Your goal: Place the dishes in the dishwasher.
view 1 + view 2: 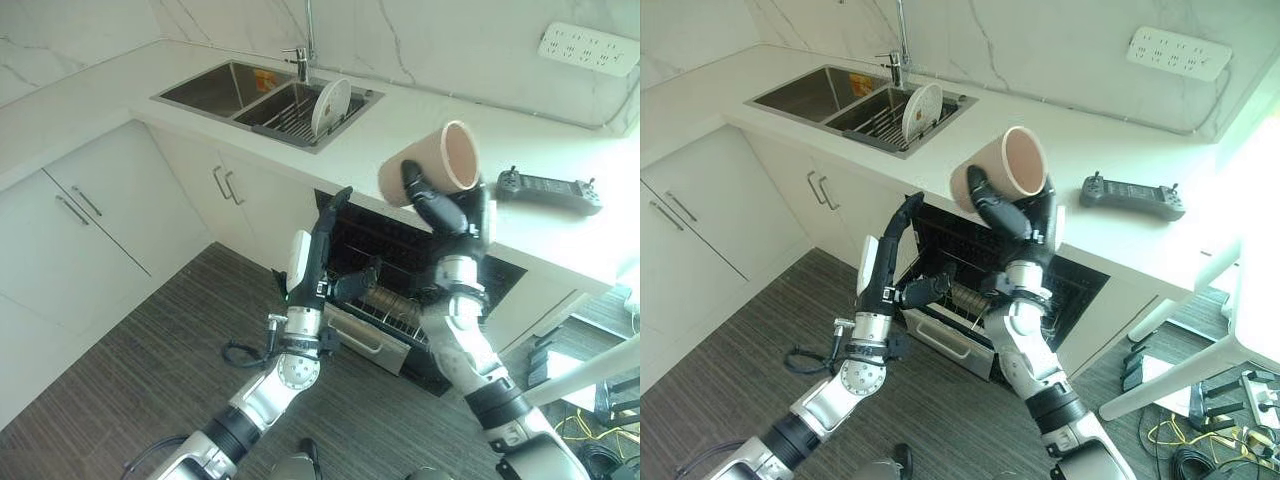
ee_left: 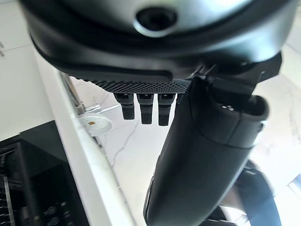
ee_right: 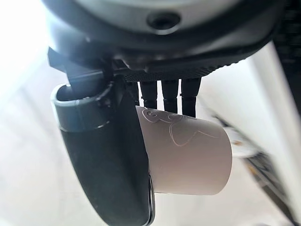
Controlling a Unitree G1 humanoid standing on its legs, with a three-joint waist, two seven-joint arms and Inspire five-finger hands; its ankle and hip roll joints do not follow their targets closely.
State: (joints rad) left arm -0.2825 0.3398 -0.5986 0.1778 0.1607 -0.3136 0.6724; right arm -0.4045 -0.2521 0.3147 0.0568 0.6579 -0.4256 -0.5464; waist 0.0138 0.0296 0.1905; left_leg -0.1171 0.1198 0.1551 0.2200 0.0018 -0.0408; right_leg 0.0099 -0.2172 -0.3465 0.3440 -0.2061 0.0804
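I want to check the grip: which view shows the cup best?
The right eye view: the whole pink cup shows, tilted with its open mouth visible, held above the counter by the right hand. The left eye view shows it likewise. The right wrist view gives only its outer wall between thumb and fingers.
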